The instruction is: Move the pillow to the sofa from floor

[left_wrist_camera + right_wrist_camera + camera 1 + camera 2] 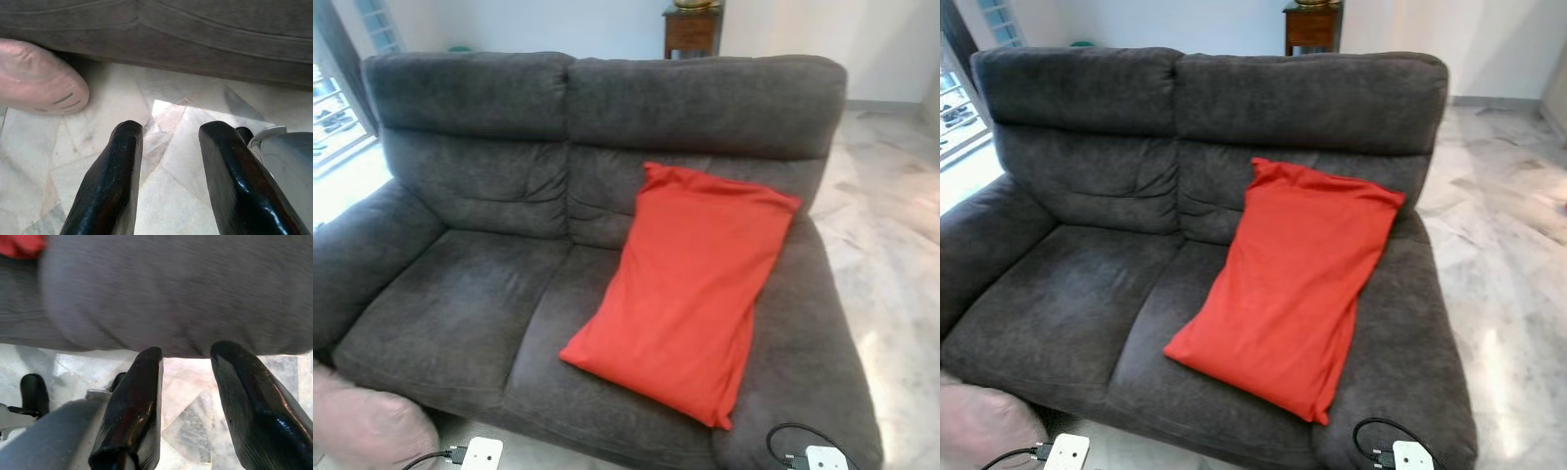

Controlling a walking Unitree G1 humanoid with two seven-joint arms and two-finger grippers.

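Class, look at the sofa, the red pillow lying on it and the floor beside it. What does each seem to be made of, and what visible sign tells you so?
Sofa: seemingly a soft, napped fabric like microfibre or chenille, matte dark grey with a mottled pile.
Red pillow: thin smooth cloth cover, probably cotton or polyester, showing fine creases and a soft fill.
Floor: polished stone, likely marble, veined and glossy with reflections.

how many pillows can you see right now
2: a red rectangular fabric pillow on the grey sofa's right seat, and a pink one on the floor by its left front corner.
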